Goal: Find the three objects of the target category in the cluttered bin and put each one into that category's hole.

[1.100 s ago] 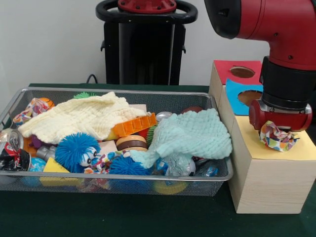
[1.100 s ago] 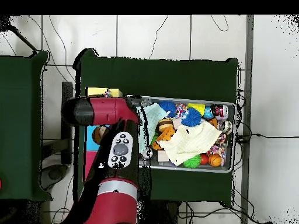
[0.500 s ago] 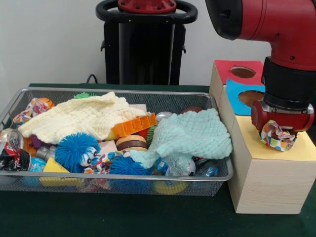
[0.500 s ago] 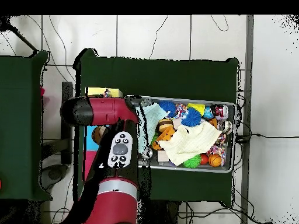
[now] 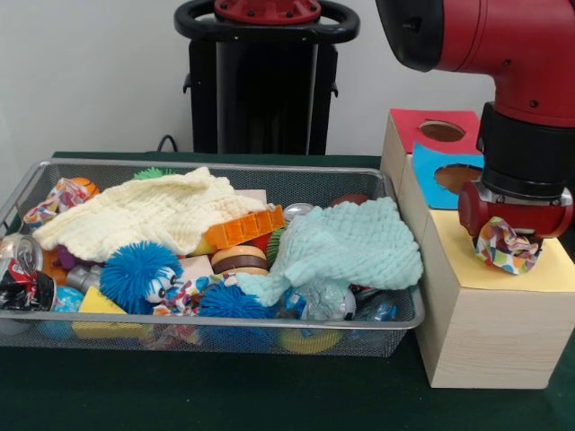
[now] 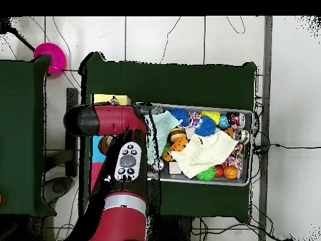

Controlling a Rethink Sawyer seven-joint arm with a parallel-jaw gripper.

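Observation:
My gripper [image 5: 513,232] hangs over the yellow panel [image 5: 463,262] of the wooden box [image 5: 490,334], shut on a crumpled colourful wrapper [image 5: 508,247] that dangles just above the panel. Its fingers are hidden behind the wrapper and the red wrist. A similar wrapper [image 5: 56,199] lies at the far left of the wire bin [image 5: 207,329], and another patterned scrap [image 5: 185,293] sits among the clutter at the front. In the overhead view the red arm [image 6: 122,169] covers the box, so the gripper is hidden there.
The box top also carries a blue panel [image 5: 442,176] and a red panel [image 5: 440,131], each with a round hole. The bin holds a yellow cloth [image 5: 144,214], a mint cloth [image 5: 346,244], blue fuzzy balls [image 5: 139,272], an orange block [image 5: 243,228] and cans. A pink round object [image 6: 50,58] shows at the overhead's upper left.
The gripper has hardly moved, with the wrapper in it. A pink round object has appeared at the upper left of the overhead view.

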